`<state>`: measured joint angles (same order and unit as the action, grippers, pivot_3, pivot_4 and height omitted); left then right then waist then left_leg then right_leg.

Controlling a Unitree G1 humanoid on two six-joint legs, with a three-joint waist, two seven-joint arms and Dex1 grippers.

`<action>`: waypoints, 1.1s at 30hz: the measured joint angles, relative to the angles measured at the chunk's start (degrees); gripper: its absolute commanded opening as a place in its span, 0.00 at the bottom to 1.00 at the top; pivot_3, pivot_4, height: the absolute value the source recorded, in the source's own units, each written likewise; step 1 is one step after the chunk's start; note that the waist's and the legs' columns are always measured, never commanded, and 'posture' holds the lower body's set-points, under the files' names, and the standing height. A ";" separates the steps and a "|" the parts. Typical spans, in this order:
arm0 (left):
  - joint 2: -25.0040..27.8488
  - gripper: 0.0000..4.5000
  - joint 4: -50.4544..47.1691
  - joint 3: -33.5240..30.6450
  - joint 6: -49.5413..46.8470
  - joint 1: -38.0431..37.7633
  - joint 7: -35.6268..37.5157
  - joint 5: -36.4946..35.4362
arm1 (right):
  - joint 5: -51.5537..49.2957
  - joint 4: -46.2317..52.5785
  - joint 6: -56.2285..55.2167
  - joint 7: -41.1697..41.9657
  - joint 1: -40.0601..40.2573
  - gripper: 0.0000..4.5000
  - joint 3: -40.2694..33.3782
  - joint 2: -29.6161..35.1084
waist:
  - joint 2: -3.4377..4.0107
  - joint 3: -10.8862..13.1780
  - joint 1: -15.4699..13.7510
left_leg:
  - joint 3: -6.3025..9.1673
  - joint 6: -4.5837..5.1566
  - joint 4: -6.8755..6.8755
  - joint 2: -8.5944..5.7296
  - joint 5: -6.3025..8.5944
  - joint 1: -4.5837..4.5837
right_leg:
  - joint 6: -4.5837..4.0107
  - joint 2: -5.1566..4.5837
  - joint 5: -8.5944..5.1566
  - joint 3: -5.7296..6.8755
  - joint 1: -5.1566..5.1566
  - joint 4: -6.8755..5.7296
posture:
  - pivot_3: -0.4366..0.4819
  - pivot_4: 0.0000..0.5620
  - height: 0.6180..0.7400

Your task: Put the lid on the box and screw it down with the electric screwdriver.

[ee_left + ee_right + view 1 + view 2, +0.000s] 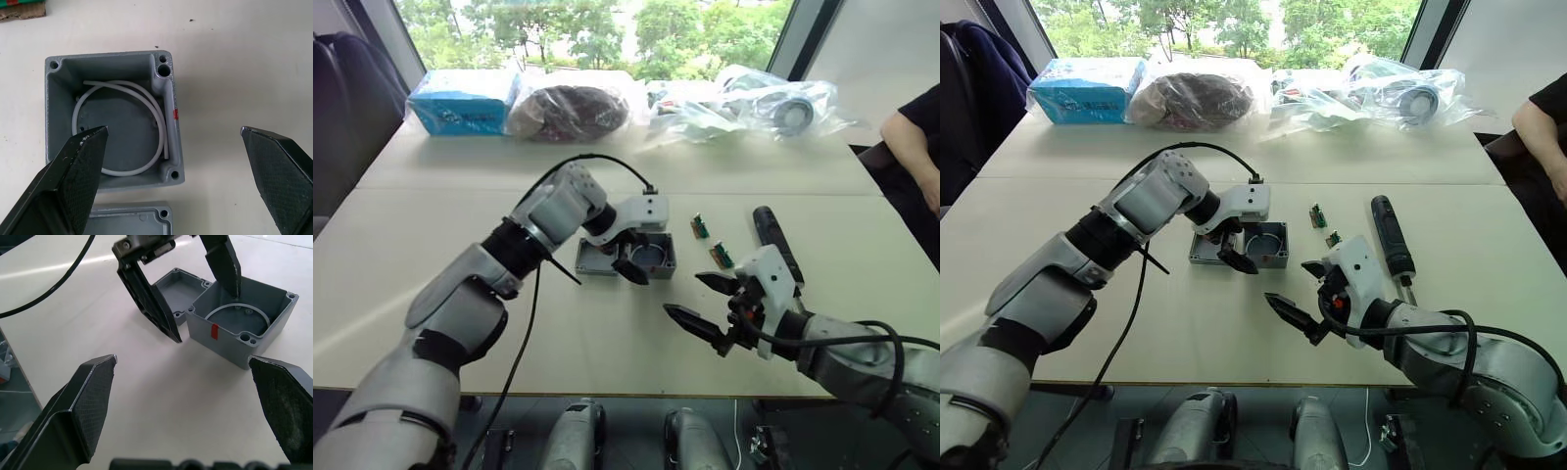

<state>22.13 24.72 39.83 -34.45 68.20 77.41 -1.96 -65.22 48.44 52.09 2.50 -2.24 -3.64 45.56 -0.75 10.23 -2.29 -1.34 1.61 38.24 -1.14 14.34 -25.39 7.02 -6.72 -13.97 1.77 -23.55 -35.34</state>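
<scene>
The left end effector (pixel 1237 245) is hanging over the box (pixel 1268 247), fingers spread wide, one tip inside the open cavity and one outside its wall; it is covering part of the box in the head views. The lid (pixel 180 284) is lying flat, inner face up, just beside the box on its left, partly cut off in the left wrist view. The box is sitting open side up mid-desk (pixel 1234 323), a white wire loop (pixel 117 128) curling inside. The right end effector (pixel 1295 286) is hovering nearby, fingers wide apart, holding nothing. The screwdriver (pixel 1390 235) is lying on the desk to the right, long axis running away from the robot, bit end toward the robot.
</scene>
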 measured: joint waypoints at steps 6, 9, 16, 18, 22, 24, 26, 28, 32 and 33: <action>-3.95 0.52 4.82 -0.09 2.92 0.00 -0.40 2.84 | 1.24 1.23 -0.12 -1.56 2.48 1.00 0.05 -1.74 | 0.00 0.00 0.09 | 0.02 0.00 0.02 0.00 0.00 0.01 | 0.03 0.00 0.02 0.00 0.00 -0.06 | 0.48 0.27 1.00; -4.81 0.25 5.86 -0.13 4.09 -0.03 -0.39 4.15 | 1.64 1.48 -0.35 -2.06 3.54 1.00 -0.25 -1.99 | 0.00 0.00 0.09 | 0.02 0.00 0.02 0.00 0.00 0.01 | 0.03 0.00 0.02 0.00 -0.01 -0.10 | 0.48 0.27 1.00; -5.47 0.01 6.95 -0.71 6.27 -0.11 0.49 6.49 | 2.03 1.58 -1.30 -2.30 5.21 1.00 -1.51 -2.25 | 0.01 -0.03 0.01 | 0.04 0.00 0.04 -0.01 0.00 0.05 | 0.04 0.00 0.02 0.01 0.05 -0.13 | 0.48 0.27 1.00; -5.41 0.01 7.51 -1.03 7.21 -0.04 1.42 6.56 | 2.01 2.01 -1.32 -2.26 6.34 1.00 -1.95 -2.17 | 0.02 -0.03 0.05 | 0.04 0.00 0.05 -0.01 0.00 0.05 | 0.04 0.00 0.02 0.01 0.05 -0.13 | 0.48 0.27 1.00; -5.09 0.01 9.30 -1.57 13.94 0.02 5.47 6.37 | 1.67 2.78 -1.32 -2.07 7.28 1.00 -2.76 -1.69 | 0.02 -0.03 0.06 | 0.05 0.00 0.05 0.00 0.00 0.05 | 0.03 0.00 0.02 0.01 0.03 -0.14 | 0.48 0.27 1.00; -4.48 0.01 10.86 -1.62 21.79 0.03 10.06 6.09 | 0.70 3.36 -1.32 -1.83 8.10 1.00 -4.06 -1.37 | 0.02 -0.03 0.08 | 0.04 0.00 0.05 0.00 0.00 0.05 | 0.02 0.00 0.02 0.01 0.03 -0.13 | 0.48 0.27 1.00; -3.60 0.01 11.59 -1.58 26.94 0.03 12.79 4.84 | -0.29 3.69 -1.31 -1.61 9.06 1.00 -4.80 -0.55 | 0.02 -0.03 0.09 | 0.04 0.00 0.05 0.00 0.00 0.05 | 0.01 -0.01 0.02 0.01 0.02 -0.13 | 0.48 0.27 1.00; -1.92 0.01 11.69 0.02 32.31 0.07 14.12 2.67 | -1.53 4.15 -1.30 -1.31 9.95 1.00 -5.91 0.47 | 0.02 -0.03 0.09 | 0.04 0.00 0.05 0.01 0.00 0.05 | 0.01 -0.02 0.03 0.00 0.02 -0.13 | 0.48 0.27 1.00; 1.58 0.01 12.38 6.31 40.59 0.08 14.77 -1.06 | -3.96 5.29 -1.29 -0.94 11.70 1.00 -7.10 2.68 | 0.03 -0.03 0.12 | 0.05 0.00 0.07 0.01 0.00 0.05 | 0.01 -0.02 0.03 0.00 0.04 -0.14 | 0.48 0.27 1.00; 1.64 0.01 12.39 6.59 41.25 0.09 14.79 -1.57 | -4.40 5.46 -1.29 -0.91 11.72 1.00 -7.20 2.99 | 0.02 -0.04 0.05 | 0.06 0.00 0.09 0.01 0.00 0.06 | 0.01 -0.02 0.03 0.01 0.07 -0.14 | 0.48 0.27 1.00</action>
<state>23.77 37.10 46.42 6.80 68.29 92.20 -3.53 -69.63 53.90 50.79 1.59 9.48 -10.83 48.55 -0.72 10.19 -2.24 -1.28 1.61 38.33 -1.13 14.34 -25.33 7.03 -6.75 -13.94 1.78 -23.48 -35.48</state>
